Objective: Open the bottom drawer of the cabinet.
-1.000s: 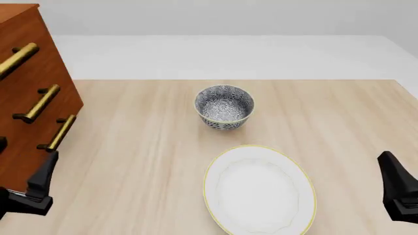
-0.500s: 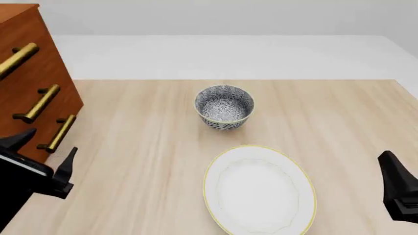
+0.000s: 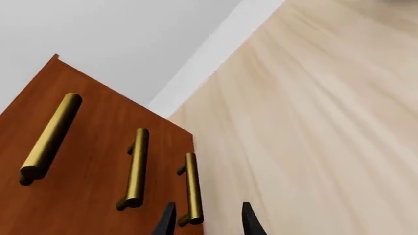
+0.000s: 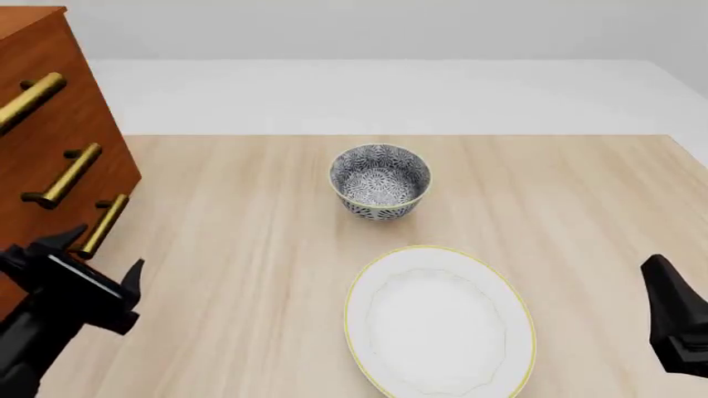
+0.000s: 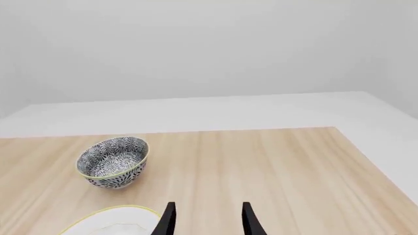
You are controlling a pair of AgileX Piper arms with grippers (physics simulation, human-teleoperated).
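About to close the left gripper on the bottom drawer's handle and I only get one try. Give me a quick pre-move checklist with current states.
1. Left gripper open: ok, fingertips apart in both views.
2. Lined up on the bottom drawer's handle: ok, roughly; its lower end sits between the fingertips in the wrist view.
3. Handle inside the jaws: ok, its lower end is between the fingers.
4. Bottom drawer shut: ok, flush with the cabinet.
5. Right gripper clear: ok, open, far side.
6. Bowl and plate out of the path: ok.

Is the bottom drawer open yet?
Shut. The bottom drawer sits flush with the cabinet front, and the open left gripper has not closed on its handle.
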